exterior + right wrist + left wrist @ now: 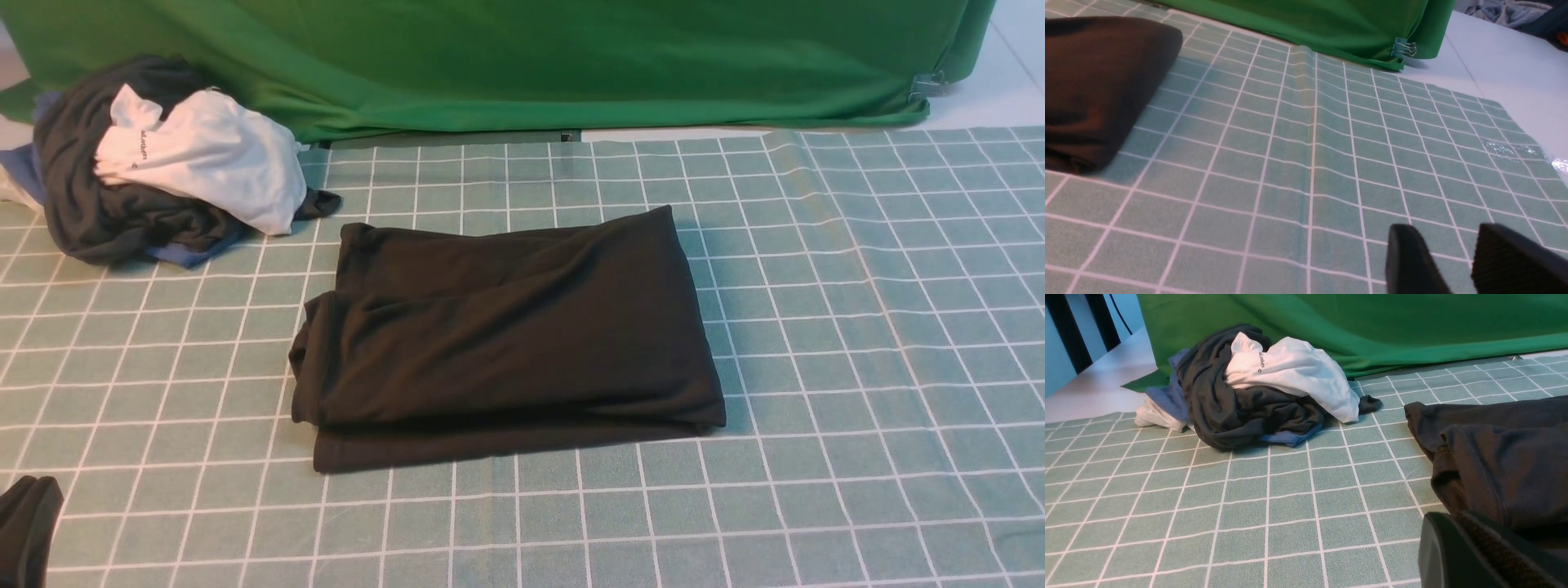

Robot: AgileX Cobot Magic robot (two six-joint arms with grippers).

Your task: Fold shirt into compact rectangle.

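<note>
The black shirt (506,335) lies folded into a rough rectangle in the middle of the checked tablecloth (857,367), with no print or label showing. Its left folded edge (1502,457) fills the right of the left wrist view, and its right end (1098,81) shows in the right wrist view. My left gripper (37,483) is raised at the near left corner, well clear of the shirt, its fingers (1457,531) pressed together with nothing between them. My right gripper (1447,241) hovers over bare cloth to the right of the shirt, open and empty; it is outside the front view.
A pile of garments sits at the far left: a white one (212,155) on a dark grey one (106,212), with blue cloth beneath. A green backdrop (522,57) hangs along the far edge, held by a binder clip (1404,49). The tablecloth ends at the right on a white surface (1515,73).
</note>
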